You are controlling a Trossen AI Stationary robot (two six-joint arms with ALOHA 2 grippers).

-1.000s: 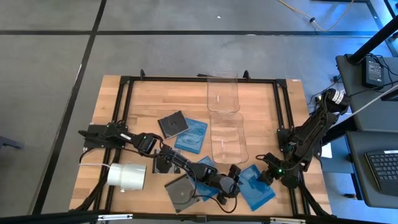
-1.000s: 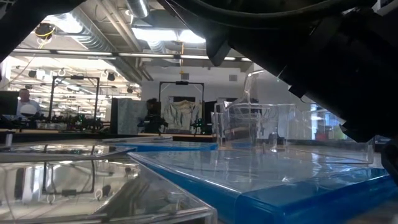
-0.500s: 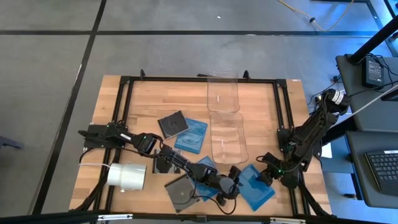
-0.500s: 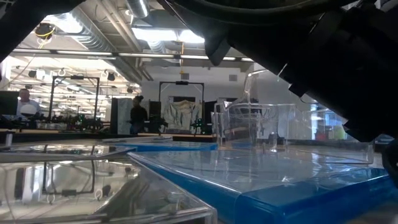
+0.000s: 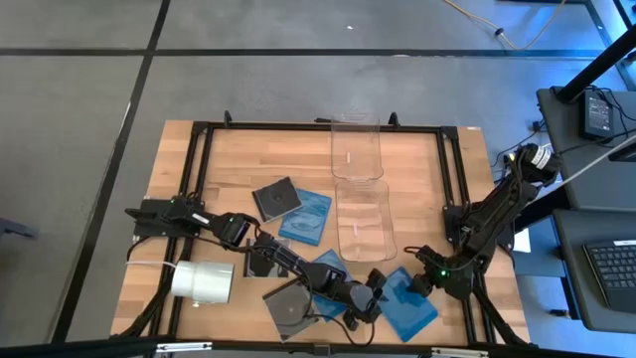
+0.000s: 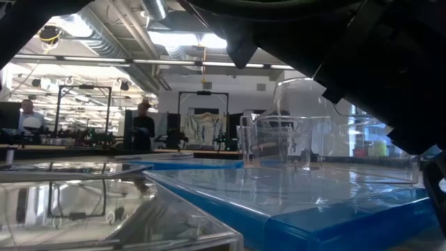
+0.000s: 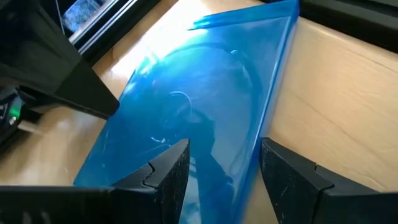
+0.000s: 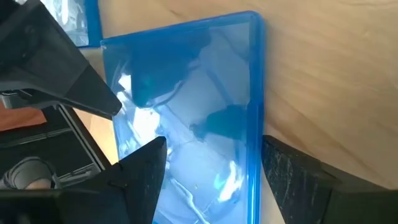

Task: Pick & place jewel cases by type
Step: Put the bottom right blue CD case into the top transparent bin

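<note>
A translucent blue jewel case (image 5: 407,304) lies flat near the table's near right corner. My left gripper (image 5: 375,288) stands open at its left side. In the left wrist view one finger (image 7: 168,177) is over the case (image 7: 186,106) and the other (image 7: 289,177) is past its edge, over the wood. My right gripper (image 5: 424,282) is open at the case's right side and straddles one edge (image 8: 258,118). Other cases lie flat: a dark one (image 5: 276,198), a blue one (image 5: 309,217), a grey one (image 5: 288,304), and a blue one (image 5: 328,267) partly under the left arm. My left gripper hangs low over the blue case's left part with its fingers on either side of an edge (image 7: 270,106); whether they touch it I cannot tell. My right gripper straddles the case's right edge (image 8: 260,143) the same way; touch cannot be told.
Two clear bins stand end to end, one at the table's far middle (image 5: 356,147) and one nearer (image 5: 364,219). A white roll (image 5: 204,281) lies near the near left corner. A black frame (image 5: 199,134) rims the table. People stand far off in the room (image 6: 143,125).
My right arm has drawn a little toward the table's left and near edge, closing on the blue case. My left gripper has shifted slightly toward the table's left and near edge. In the room behind, a person has walked leftward.
</note>
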